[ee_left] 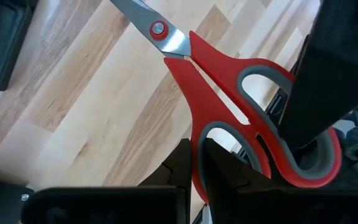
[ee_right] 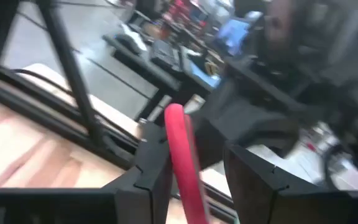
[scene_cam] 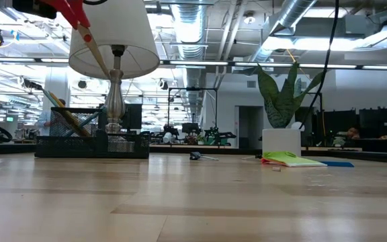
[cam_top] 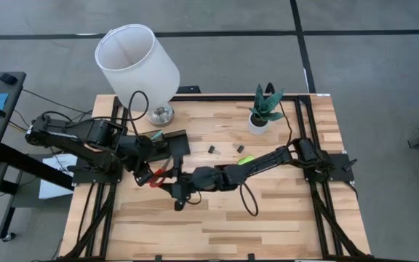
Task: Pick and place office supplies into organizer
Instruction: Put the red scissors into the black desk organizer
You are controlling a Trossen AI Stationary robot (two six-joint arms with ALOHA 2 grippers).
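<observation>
The scissors (cam_top: 157, 175) hung in the air between the 2 arms, above the bench (cam_top: 217, 225) just in front of the organizer (cam_top: 167, 142). The left end effector (ee_left: 199, 177) was clenched on one red handle loop, as its wrist view showed, with the blades running away from it over the wood. The right end effector (ee_right: 194, 168) had its fingers parted to either side of a red handle, not gripping it, so the left arm alone appeared to carry the scissors. This looked like a handover in which the left arm had the load.

In the high view the organizer lay just behind and slightly to the right of the scissors, near the lamp (cam_top: 138, 62), and the left arm was the nearer one to it. The scissors' long axis ran slanted, blades pointing down and toward the organizer in the low view, handles up. The coming move likely turned on bringing the blade tips over a compartment.

The organizer's mesh cup already held several thin pens, seen in the low view. Its other compartments could not be made out. The sticky pad (cam_top: 246, 159) and 2 clips (cam_top: 213, 150) lay close together on the bench, near the plant (cam_top: 262, 109)
</observation>
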